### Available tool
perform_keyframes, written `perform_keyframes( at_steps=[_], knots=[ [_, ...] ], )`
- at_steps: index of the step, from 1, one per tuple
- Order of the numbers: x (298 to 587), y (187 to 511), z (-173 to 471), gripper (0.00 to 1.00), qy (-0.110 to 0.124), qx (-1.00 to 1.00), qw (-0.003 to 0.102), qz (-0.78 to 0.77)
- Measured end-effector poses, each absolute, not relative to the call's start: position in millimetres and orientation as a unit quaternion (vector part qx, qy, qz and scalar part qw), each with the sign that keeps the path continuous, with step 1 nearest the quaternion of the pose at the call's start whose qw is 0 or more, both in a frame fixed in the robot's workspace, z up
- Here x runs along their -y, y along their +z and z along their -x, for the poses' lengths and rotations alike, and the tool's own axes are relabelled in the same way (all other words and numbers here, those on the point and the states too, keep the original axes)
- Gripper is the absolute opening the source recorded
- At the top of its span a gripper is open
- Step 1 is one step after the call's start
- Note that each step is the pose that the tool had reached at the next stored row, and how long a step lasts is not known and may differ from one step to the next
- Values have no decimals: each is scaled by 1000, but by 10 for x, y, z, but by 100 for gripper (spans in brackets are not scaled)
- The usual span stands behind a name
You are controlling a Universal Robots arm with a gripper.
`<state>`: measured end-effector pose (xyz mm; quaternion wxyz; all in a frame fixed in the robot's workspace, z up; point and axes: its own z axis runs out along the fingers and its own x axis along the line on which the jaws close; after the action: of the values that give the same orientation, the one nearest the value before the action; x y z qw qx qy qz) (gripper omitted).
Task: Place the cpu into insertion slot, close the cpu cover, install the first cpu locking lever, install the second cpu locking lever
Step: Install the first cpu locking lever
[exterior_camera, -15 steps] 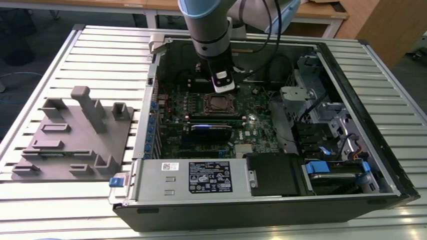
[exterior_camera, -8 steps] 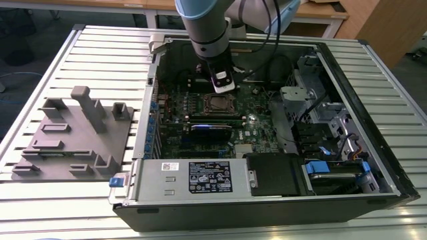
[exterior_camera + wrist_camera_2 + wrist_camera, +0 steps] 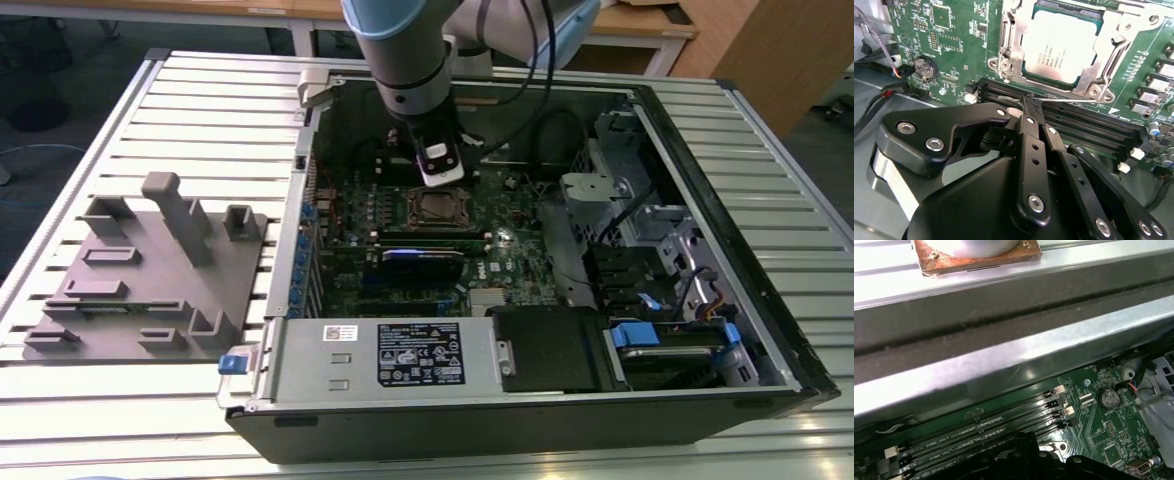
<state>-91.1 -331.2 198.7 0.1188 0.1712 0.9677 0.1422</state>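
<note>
In the second wrist view the cpu (image 3: 1064, 45) lies flat in the insertion slot (image 3: 437, 207), its silver-grey top showing through the cut-out of the cpu cover (image 3: 1111, 50). The cover lies down flat around the chip. My gripper (image 3: 1024, 100) is shut, its black fingers (image 3: 1029, 145) meeting just beside the socket's edge, above the memory slots. A thin silver locking lever (image 3: 1064, 99) runs along that edge from the fingertips; I cannot tell whether the tips pinch it. In the exterior view the gripper (image 3: 443, 178) hangs inside the open case, right behind the socket.
Long black memory slots (image 3: 1079, 125) and a coin battery (image 3: 925, 67) lie near the fingers. A blue-edged card (image 3: 424, 255), the power supply box (image 3: 400, 355) and drive bays (image 3: 641, 230) crowd the case. A grey fixture block (image 3: 147, 270) stands on the table at the exterior view's left.
</note>
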Motion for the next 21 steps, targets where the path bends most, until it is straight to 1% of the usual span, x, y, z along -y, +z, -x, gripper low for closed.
perform_keyframes(
  at_steps=[4, 16, 21],
  knots=[
    [3312, 1975, 913, 10, 142, -967, 121, -171],
    [3312, 1937, 913, 10, 134, -967, 136, -168],
    [3312, 1931, 923, 10, 134, -967, 139, -167]
  ],
)
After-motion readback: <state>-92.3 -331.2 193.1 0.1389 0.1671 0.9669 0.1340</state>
